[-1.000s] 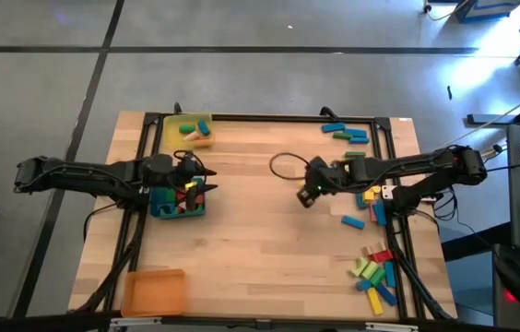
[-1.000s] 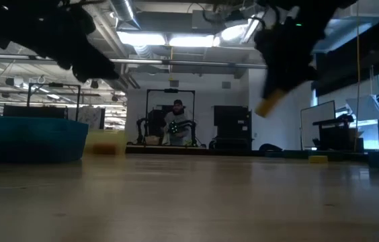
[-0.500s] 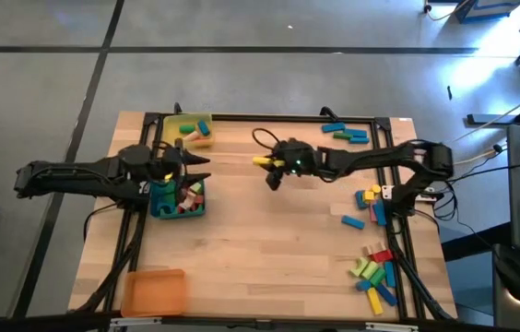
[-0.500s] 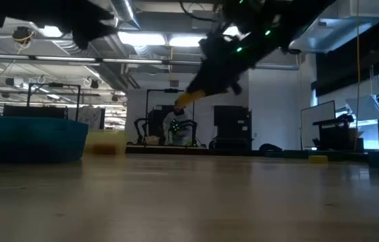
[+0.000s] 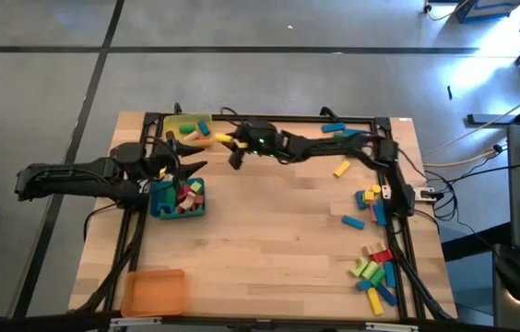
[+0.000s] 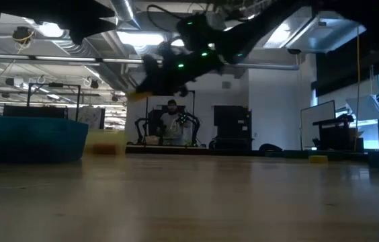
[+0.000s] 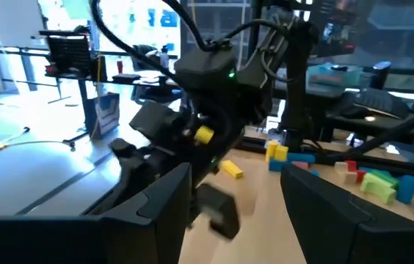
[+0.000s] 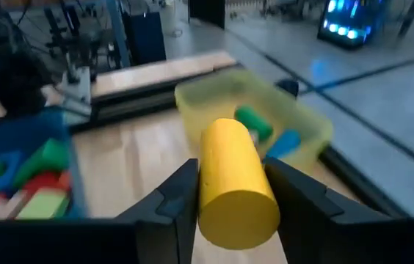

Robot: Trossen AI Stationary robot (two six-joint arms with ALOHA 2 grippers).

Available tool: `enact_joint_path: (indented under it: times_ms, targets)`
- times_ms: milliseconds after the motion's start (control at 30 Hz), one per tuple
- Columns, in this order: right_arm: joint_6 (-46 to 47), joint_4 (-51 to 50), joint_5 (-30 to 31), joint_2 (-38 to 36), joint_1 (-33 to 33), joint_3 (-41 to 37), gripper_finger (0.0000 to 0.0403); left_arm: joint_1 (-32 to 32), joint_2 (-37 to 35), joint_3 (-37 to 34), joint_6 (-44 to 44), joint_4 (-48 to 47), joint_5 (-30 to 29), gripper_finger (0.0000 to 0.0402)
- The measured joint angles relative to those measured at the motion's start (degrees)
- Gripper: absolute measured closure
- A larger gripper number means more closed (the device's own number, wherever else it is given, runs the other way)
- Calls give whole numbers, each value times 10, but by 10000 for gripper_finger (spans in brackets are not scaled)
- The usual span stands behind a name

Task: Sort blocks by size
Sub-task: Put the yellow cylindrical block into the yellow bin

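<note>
light: bright ceiling lamps, glare at right | low view: dim table | blur: moving arm

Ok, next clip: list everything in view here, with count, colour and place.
Table: one, wood, centre.
Yellow tray: one, far left corner, a few blocks inside.
Blue tray: one, left side, several blocks inside.
Orange tray: one, near left corner.
Loose blocks: mixed colours, scattered along the right side and far edge.
Yellow block: one, held beside the yellow tray.
Person: one, in the room behind.
Left gripper: over the blue tray, jaws open.
Right gripper: jaws shut on the yellow block.
</note>
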Motion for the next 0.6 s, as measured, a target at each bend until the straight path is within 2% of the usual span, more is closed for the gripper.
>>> enact_joint_path:
  times_ms: [367, 600]
  targets:
    - [-31, -6, -10, 210, -22, 282, 260, 26, 0, 0, -1, 4, 0, 206]
    - [-14, -7, -12, 280, -36, 360, 260, 28, 0, 0, 0, 2, 0, 206]
